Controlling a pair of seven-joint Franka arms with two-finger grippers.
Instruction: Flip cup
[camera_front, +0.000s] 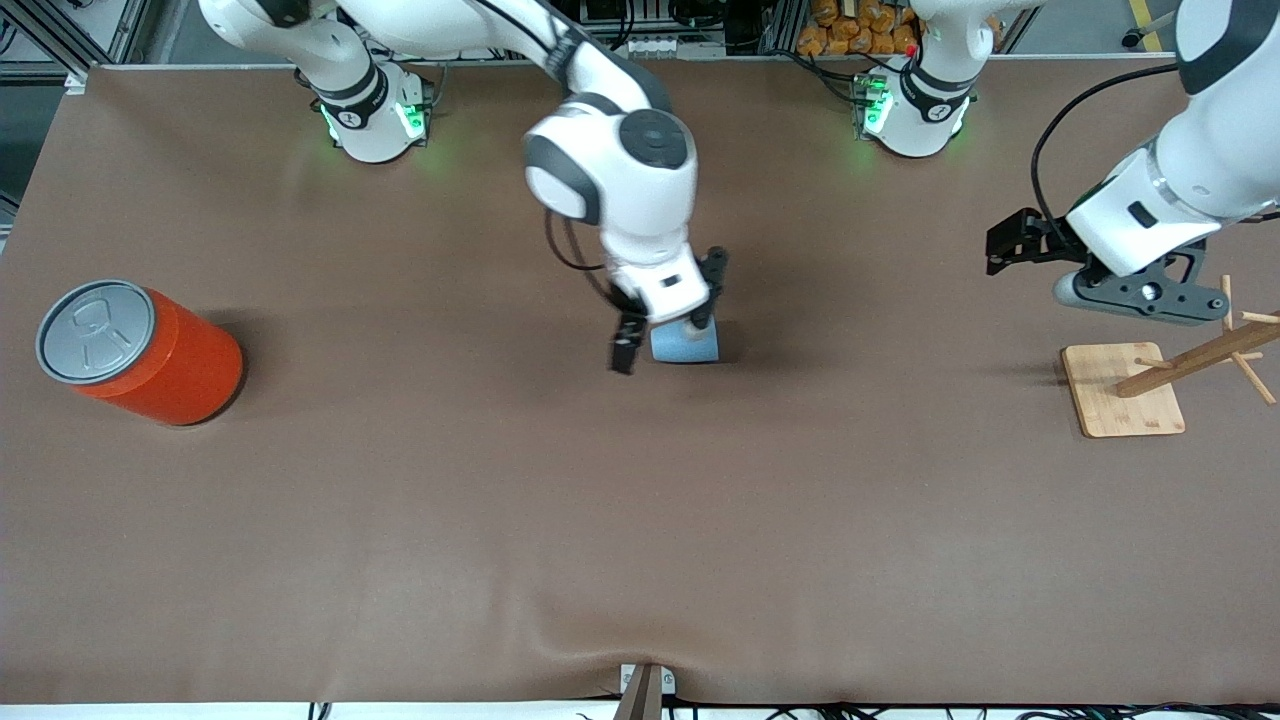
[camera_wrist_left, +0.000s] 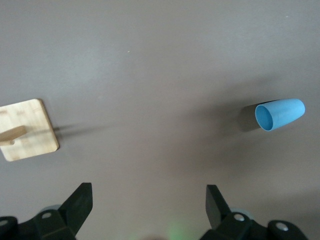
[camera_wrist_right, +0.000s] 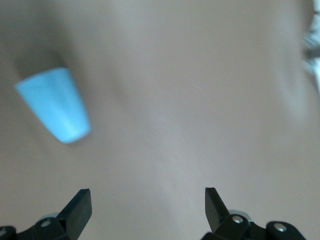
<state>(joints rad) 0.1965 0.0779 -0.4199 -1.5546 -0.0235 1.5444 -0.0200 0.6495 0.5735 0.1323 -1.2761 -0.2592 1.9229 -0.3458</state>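
The small light blue cup (camera_front: 688, 345) lies on its side near the middle of the brown table (camera_front: 640, 520). In the left wrist view the cup (camera_wrist_left: 280, 114) shows its darker blue inside. My right gripper (camera_front: 668, 320) moves fast, high above the table, open and empty. In the right wrist view the cup (camera_wrist_right: 55, 105) lies off to one side, not between the open fingers of the right gripper (camera_wrist_right: 147, 200). My left gripper (camera_front: 1008, 247) waits open and empty over the table at the left arm's end; its wrist view shows the peg rack on one side and the cup on the other.
A large orange can (camera_front: 140, 350) with a grey pull-tab lid stands at the right arm's end of the table. A wooden peg rack (camera_front: 1122, 392) on a square base stands at the left arm's end, under the left arm, and shows in the left wrist view (camera_wrist_left: 27, 130).
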